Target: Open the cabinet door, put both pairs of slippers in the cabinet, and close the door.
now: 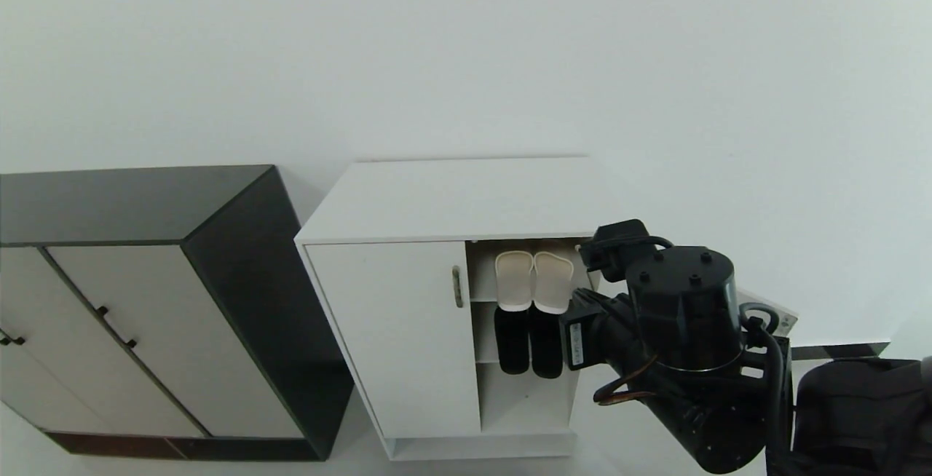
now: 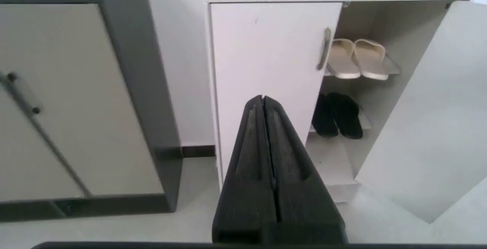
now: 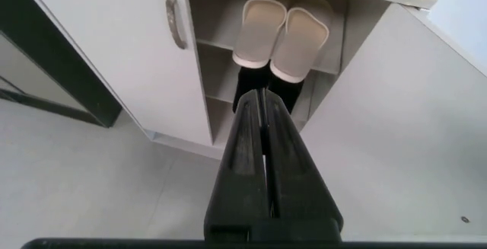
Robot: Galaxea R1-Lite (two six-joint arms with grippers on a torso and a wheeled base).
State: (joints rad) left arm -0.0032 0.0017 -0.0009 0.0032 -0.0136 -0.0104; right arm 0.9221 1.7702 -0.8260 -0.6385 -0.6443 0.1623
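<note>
The white cabinet stands on the floor against the wall, with a larger dark cabinet just beside it on the robot's left. Its left door is shut, and a slim upright handle sits near that door's inner edge. Its right door is swung wide open, leaving the right half of the inside in view. Both pairs are already inside. The white slippers lie side by side and touching on the upper shelf, their near ends reaching that shelf's front edge. The black slippers lie the same way on the middle shelf directly below them, while the bottom compartment holds nothing that can be made out. The right arm is raised in front of the cabinet's right edge and hides much of the open door from the head camera. The right gripper hangs before the open compartment, between the shut door's handle and the open door, its jaws clenched together on nothing. The left gripper hangs farther back, facing the shut left door, and its jaws are likewise pressed together and empty.
</note>
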